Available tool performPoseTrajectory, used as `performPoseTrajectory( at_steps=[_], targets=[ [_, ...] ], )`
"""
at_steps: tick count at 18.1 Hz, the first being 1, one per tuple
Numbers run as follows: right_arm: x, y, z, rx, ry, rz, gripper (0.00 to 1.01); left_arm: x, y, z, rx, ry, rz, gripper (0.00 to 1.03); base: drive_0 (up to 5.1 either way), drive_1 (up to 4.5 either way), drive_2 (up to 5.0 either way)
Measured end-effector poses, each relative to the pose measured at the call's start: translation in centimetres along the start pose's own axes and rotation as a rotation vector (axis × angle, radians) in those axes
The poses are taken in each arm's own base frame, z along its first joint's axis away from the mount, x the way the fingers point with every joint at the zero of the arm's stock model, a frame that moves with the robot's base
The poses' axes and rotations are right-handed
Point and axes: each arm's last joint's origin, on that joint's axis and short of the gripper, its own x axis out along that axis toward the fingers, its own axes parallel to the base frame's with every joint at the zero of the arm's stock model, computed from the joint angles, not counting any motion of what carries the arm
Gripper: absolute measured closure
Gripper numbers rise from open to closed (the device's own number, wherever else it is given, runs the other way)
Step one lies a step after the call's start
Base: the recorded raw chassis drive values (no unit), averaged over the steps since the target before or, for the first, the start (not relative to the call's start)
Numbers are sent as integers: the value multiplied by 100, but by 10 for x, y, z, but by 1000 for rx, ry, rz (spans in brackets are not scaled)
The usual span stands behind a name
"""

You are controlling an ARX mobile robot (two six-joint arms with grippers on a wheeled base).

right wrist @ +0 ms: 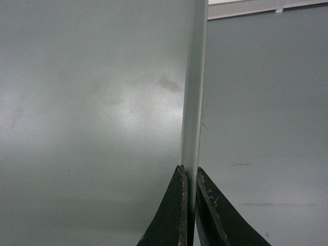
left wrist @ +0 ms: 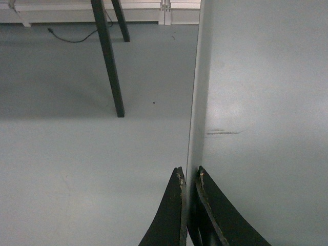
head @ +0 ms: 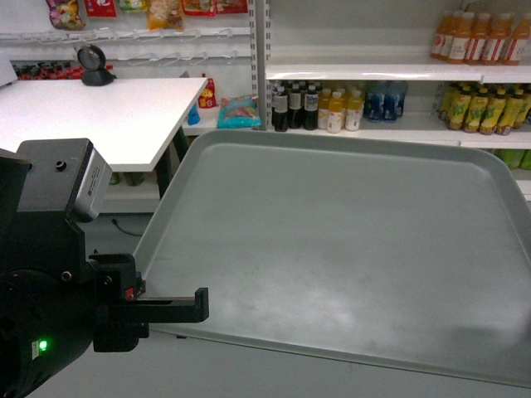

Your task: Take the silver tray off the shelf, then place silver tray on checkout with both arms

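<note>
The silver tray (head: 348, 240) hangs in the air in front of me, grey-green and bare, filling most of the head view. My left gripper (head: 199, 305) is shut on its left rim; the left wrist view shows the two black fingers (left wrist: 188, 173) pinching that rim (left wrist: 197, 102) over the floor. My right gripper (right wrist: 188, 171) is shut on the tray's right rim (right wrist: 195, 77); it lies outside the head view. The checkout (head: 99, 112), a matte white counter top, stands at the back left. The shelf (head: 373, 73) of white boards runs behind the tray.
Bottled drinks (head: 336, 108) line the shelf boards behind the tray. A black device (head: 95, 66) sits on the checkout's far edge. The counter's dark leg (left wrist: 110, 61) stands on the grey floor left of the tray, with a cable (left wrist: 72, 38) behind it.
</note>
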Motion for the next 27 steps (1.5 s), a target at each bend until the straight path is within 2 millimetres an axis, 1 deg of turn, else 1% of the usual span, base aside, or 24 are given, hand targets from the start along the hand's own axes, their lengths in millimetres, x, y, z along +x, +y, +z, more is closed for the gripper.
performPoseTrajectory(
  at_steps=[27],
  targets=[
    [0, 0, -1, 0, 5, 1, 98, 0, 0, 0, 2, 3, 0, 100, -498, 246, 246]
  ],
)
